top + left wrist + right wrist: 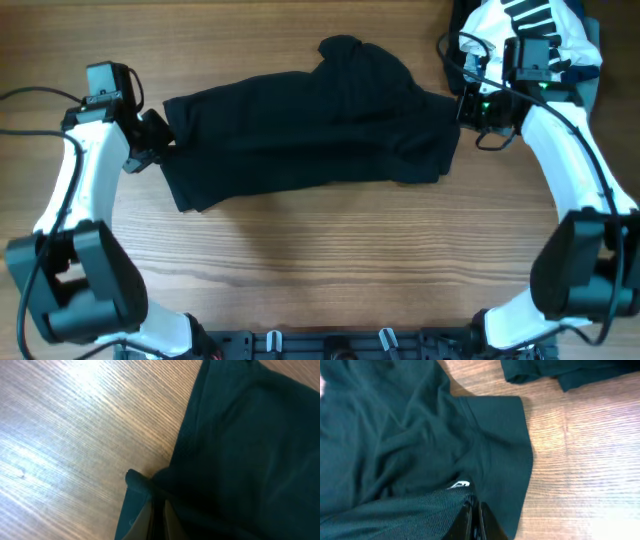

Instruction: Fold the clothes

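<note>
Quick status from my end. The clothes (310, 125), really one big black garment, lie spread sideways across the middle of the table (320, 270), reaching almost from one arm to the other, with a lumpy bunch rising along the far edge.

The left gripper (159, 510) has its fingers pinched together on the garment's left edge, raised above the wood. The right gripper (474, 510) is clamped on the fabric at the opposite end, just beside a sleeve that lies flat on the wood, with a small white mark (461, 483) peeking out right next to the fingertips.

Why hold it like this? My read is that gripping both ends gives me tension across the whole width, so the limp cloth flattens instead of crumpling, and both ends can be carried over together for a clean fold. The white striped garment (530, 25) sits in the far right corner, close behind the right arm, so I'd watch not to snag it.
</note>
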### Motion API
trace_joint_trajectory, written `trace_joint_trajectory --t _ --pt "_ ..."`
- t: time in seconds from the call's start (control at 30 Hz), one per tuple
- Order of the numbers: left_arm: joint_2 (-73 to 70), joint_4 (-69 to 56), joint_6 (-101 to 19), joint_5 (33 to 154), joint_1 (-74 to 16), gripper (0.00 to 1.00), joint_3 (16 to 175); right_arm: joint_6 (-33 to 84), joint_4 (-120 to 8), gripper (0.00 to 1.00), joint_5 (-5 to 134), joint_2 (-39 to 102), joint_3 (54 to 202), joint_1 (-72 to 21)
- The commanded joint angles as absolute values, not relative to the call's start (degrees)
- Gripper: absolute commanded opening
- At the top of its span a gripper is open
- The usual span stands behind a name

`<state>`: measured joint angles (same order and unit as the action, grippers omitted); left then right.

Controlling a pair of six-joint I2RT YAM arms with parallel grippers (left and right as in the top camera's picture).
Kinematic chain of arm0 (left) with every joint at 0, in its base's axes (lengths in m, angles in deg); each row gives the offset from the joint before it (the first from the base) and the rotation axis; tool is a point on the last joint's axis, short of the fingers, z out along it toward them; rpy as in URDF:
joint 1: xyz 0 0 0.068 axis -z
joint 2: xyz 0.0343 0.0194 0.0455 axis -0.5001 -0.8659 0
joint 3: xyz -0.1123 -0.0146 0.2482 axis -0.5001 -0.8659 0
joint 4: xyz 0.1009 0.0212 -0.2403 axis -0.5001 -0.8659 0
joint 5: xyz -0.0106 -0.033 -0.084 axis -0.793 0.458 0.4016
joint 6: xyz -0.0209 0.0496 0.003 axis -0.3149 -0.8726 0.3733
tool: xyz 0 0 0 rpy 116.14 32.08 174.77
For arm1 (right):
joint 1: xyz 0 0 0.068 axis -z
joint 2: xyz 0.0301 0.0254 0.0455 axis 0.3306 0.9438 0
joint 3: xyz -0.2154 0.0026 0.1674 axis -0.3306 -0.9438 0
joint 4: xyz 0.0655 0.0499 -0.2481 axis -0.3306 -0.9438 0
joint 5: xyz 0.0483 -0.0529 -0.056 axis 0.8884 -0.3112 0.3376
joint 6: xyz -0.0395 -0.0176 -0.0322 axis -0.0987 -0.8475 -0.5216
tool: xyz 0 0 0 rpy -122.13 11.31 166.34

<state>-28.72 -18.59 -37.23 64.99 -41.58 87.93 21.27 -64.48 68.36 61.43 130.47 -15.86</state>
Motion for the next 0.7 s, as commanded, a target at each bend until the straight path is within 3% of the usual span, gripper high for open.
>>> trace_joint_trajectory --t 0.0,0.2,0.27,0.3,0.33,0.37,0.4,0.43,0.53,0.67 --pt "-31.7 -15.7 -37.9 63.5 -41.3 0.04 88.8 20.5 -60.5 0.04 67.4 64.8 130.5 -16.8" --pt "-32.4 -11.4 -37.7 63.5 -39.5 0.17 88.8 20.5 -55.5 0.04 67.4 67.0 130.5 -18.7" --pt "-32.4 -10.8 -37.7 63.5 -39.0 0.28 88.8 20.6 -55.1 0.04 67.3 67.0 130.5 -19.1" --pt "-32.4 -10.6 -37.7 63.5 -38.5 0.40 88.8 20.5 -54.9 0.11 67.3 67.0 130.5 -19.3" --pt "-32.4 -10.6 -37.7 63.5 -38.2 0.47 88.8 20.5 -54.8 0.25 67.1 67.0 130.5 -19.4" --pt "-32.4 -10.6 -37.7 63.5 -37.8 0.57 88.8 20.6 -54.9 0.43 67.1 67.0 130.5 -19.4" --pt "-32.4 -10.6 -37.9 63.5 -37.7 0.61 88.8 20.5 -55.0 0.69 67.2 67.0 130.5 -19.3" --pt "-32.4 -10.7 -37.9 63.5 -37.6 0.63 88.8 20.5 -55.3 0.79 67.1 66.9 130.6 -19.3" --pt "-31.9 -10.7 -37.9 63.5 -38.0 0.67 88.8 19.9 -58.3 0.95 67.1 66.3 132.8 -19.3" --pt "-29.8 -14.7 -38.0 64.0 -38.3 0.70 91.8 16.3 -67.4 1.00 67.8 64.4 141.1 -19.3"
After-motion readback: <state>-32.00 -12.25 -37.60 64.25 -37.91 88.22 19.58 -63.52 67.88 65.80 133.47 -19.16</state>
